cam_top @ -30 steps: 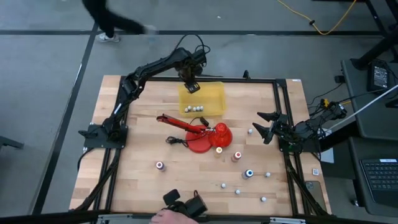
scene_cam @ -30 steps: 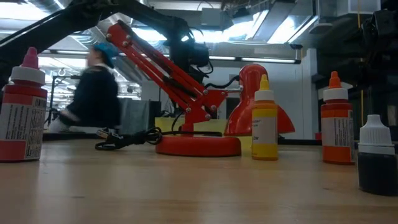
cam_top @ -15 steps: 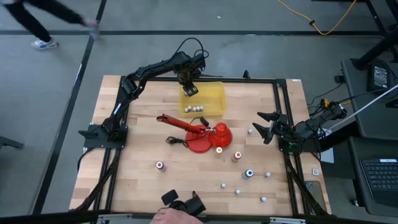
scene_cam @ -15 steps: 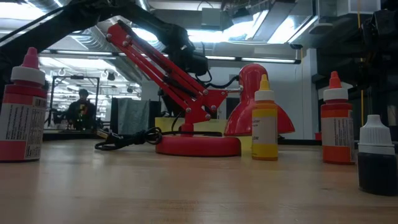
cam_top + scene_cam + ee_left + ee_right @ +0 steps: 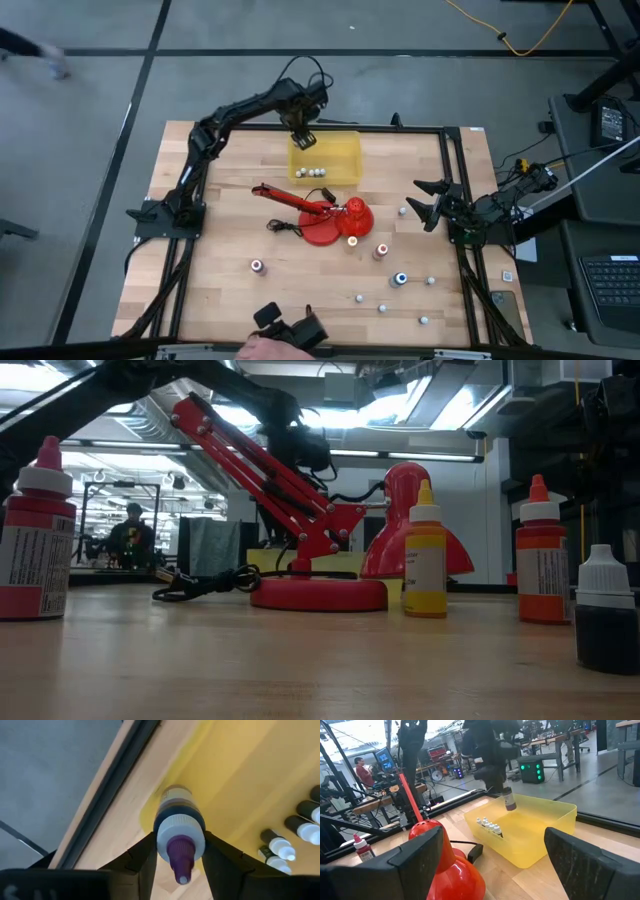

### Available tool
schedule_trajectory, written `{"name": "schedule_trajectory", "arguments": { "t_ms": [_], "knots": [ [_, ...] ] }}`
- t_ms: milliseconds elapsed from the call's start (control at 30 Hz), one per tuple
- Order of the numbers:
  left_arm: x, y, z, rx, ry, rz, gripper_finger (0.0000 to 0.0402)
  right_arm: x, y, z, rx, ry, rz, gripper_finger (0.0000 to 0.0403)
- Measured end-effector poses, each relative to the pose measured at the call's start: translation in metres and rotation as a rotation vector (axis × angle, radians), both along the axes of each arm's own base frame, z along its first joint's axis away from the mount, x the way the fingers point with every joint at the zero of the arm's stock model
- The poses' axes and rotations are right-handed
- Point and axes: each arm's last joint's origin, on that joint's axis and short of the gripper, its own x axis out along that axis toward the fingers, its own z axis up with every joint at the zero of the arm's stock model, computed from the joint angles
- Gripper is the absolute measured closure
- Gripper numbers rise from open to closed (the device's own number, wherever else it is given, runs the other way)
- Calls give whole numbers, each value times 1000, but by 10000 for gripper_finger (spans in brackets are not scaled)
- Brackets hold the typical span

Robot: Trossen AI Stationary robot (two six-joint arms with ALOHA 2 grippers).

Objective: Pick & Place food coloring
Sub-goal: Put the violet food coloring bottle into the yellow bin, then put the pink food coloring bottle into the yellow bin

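My left gripper (image 5: pixel 303 140) hangs over the far-left corner of the yellow bin (image 5: pixel 340 155), shut on a food coloring bottle (image 5: pixel 179 820) with a white cap and purple tip. Several more small bottles (image 5: pixel 311 174) lie in the bin. On the table stand a dark red bottle (image 5: pixel 257 265), a yellow one (image 5: pixel 352 241), an orange-red one (image 5: pixel 381 250) and a blue one (image 5: pixel 401 279). My right gripper (image 5: pixel 425 200) waits open at the table's right edge, holding nothing. My left gripper pinches the bottle's white cap (image 5: pixel 164 836) between its two fingers (image 5: pixel 140 862), one on each side. The fingers come from above, pointing down. The bottle hangs below them with its purple tip up, its body (image 5: pixel 508 800) clear above the bin's floor.
A red desk lamp (image 5: pixel 322 213) with its cord lies at mid table, just in front of the bin. Small white caps (image 5: pixel 382 308) are scattered near the right front. A person's hand with a dark object (image 5: pixel 285 330) shows at the near edge.
A person beyond the far edge has walked off toward the left. The hand at the near edge has shifted a little.
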Motion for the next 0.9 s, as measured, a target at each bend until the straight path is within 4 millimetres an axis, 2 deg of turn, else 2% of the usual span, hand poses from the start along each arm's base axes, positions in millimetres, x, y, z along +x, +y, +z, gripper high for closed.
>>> {"name": "schedule_trajectory", "arguments": {
  "t_ms": [233,333,467,567,667,767,900],
  "knots": [
    [-2,-1,4,-26,-26,-2,205,0,0,0,0,0,0,56],
    [0,-4,2,-43,-32,-24,193,0,0,0,0,0,0,56],
    [1,-6,3,19,12,-26,182,0,0,0,0,0,0,56],
    [-1,-8,13,72,23,-19,170,0,0,0,0,0,0,56],
    [-6,-15,32,123,2,-22,154,0,0,0,0,0,0,56],
    [-3,-38,58,172,-52,-82,129,0,0,0,0,0,0,56],
    [2,-96,99,236,-129,-271,94,0,0,0,0,0,0,56]
  ]
}}
